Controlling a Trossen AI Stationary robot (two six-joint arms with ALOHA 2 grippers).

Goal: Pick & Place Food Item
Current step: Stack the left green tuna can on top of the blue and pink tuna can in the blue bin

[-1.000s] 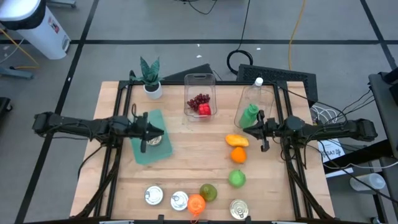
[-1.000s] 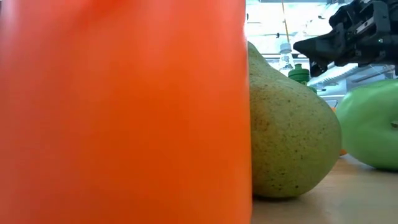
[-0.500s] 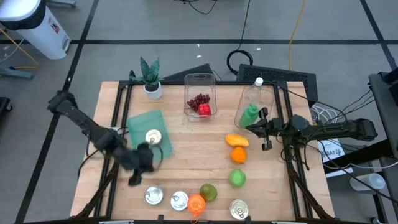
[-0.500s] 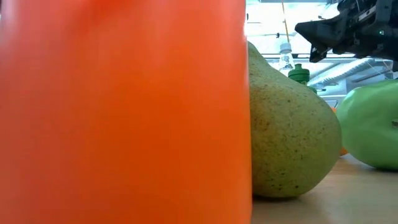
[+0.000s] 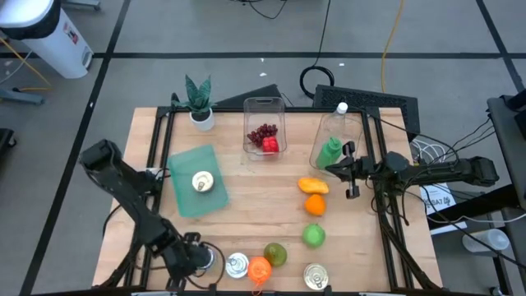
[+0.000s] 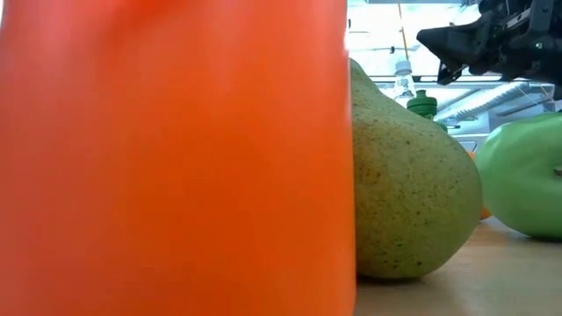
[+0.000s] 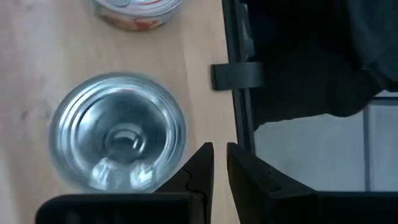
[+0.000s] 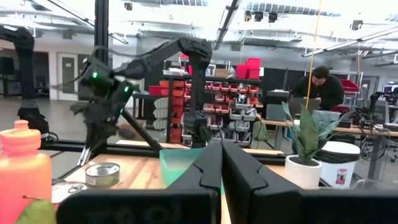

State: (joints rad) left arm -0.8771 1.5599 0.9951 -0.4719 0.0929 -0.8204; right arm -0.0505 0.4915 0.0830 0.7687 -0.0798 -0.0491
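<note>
**Now lining up on the near-left tin**

Right, my left gripper point(image 7: 219, 152) hangs over the near-left corner of the table point(image 5: 246, 210). Its two fingers are nearly closed with nothing between them. The tin can point(image 7: 118, 140) I judge to be my pick stands upright just beside my fingertips, not under them.

So the job, as I read it, is centring first. I need to slide across until the can's middle sits between my fingers, and part them wide before I drop. It's a round, hard, slick wall, so the fingers should straddle the full width and come in level, low on the side rather than on the rim. If I close off-centre it will likely squirt out or tip. There's a neighbouring can point(image 5: 237, 265) to its right, then an orange bottle point(image 5: 260, 271) and a pear point(image 5: 275, 254), so I'd keep my sweep tight and not shove the row. The table edge is close on the near side too.

The can itself has a shiny silver top with concentric rings and a pull tab, and looks unopened. A similar one point(image 5: 201, 182) sits farther back on the green mat point(image 5: 182, 204), which may be the drop spot.

My right gripper point(image 8: 221, 149) waits closed and empty on the right side, near the green bottle point(image 5: 329, 151).
</note>
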